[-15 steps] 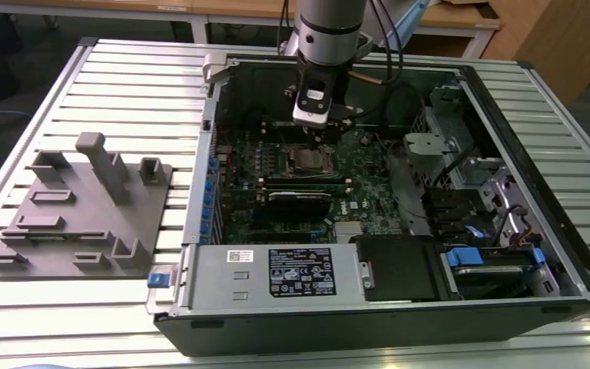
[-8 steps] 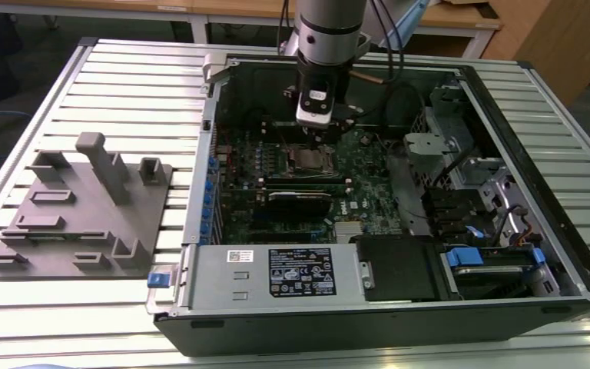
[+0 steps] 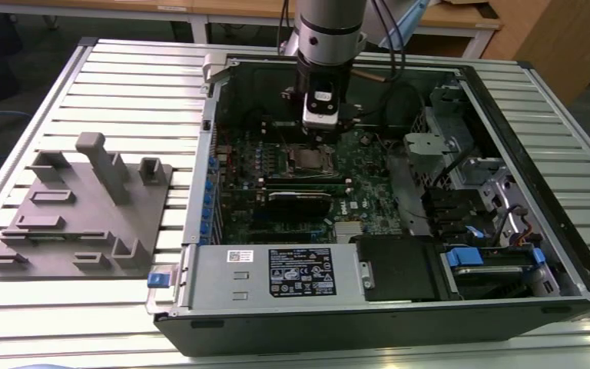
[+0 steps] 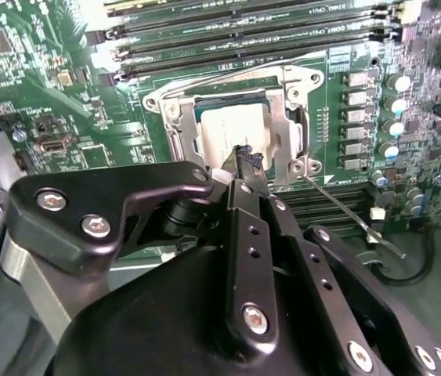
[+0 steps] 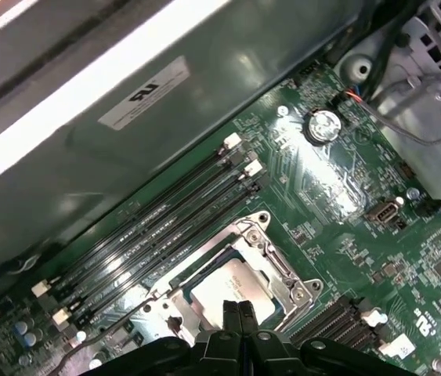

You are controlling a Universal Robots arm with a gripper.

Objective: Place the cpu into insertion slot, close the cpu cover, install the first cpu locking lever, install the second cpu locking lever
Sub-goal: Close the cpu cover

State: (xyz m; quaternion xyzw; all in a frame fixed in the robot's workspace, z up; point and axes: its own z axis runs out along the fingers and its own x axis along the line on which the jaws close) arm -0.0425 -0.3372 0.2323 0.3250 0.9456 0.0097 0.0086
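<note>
Slatted tabletop (image 3: 120, 69) carries an open computer case (image 3: 377, 332); inside, the gripper (image 5: 240, 308), pinched shut and empty, hangs just above the cpu (image 5: 224, 287).

Looks like a robotics lab or workshop; slatted aluminium table (image 3: 120, 69); opened desktop PC case (image 3: 377, 334) on it; grey fixture plate (image 3: 80, 231) beside; wooden desks (image 3: 459, 19) behind; robot arm (image 3: 328, 31) overhead

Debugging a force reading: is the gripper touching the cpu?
Cannot tell. In both wrist views the gripper tip overlaps the edge of the cpu, but neither view plainly shows contact or a gap.
</note>
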